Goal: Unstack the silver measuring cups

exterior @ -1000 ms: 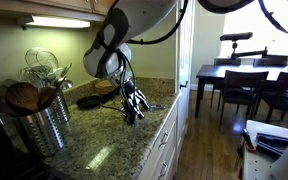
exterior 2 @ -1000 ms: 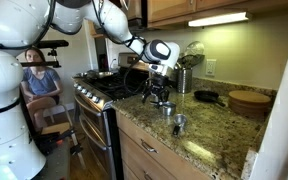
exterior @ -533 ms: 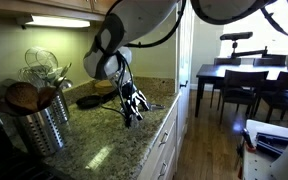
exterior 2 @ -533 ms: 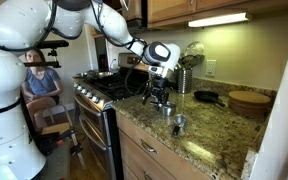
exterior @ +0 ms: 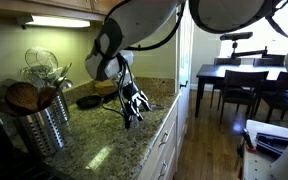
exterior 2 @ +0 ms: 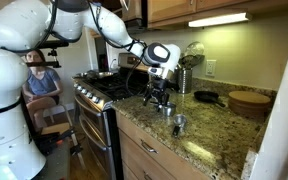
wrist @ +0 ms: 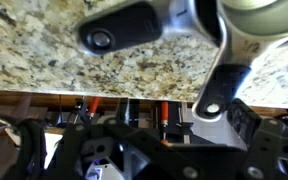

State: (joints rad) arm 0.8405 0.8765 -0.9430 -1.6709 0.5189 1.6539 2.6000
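Two small silver measuring cups stand apart on the granite counter in an exterior view, one (exterior 2: 178,123) nearer the front edge and one (exterior 2: 167,109) just beside my gripper (exterior 2: 159,99). In the wrist view a shiny cup rim (wrist: 259,12) sits at the top right. Its flat handle (wrist: 220,70) runs down toward my gripper (wrist: 169,140), whose black fingers stand wide apart with nothing clamped. My gripper (exterior: 134,108) hangs tilted just above the counter near its edge.
A ribbed steel utensil canister (exterior: 42,122) (exterior 2: 183,78) holds whisks and spoons. A black pan (exterior: 89,100) (exterior 2: 209,97) lies behind the gripper, and a black handle with a hole (wrist: 124,25) shows in the wrist view. A stove (exterior 2: 102,90) adjoins the counter, with a wooden board (exterior 2: 249,102) nearby.
The gripper has shifted only very slightly over the counter. The cups have not moved.
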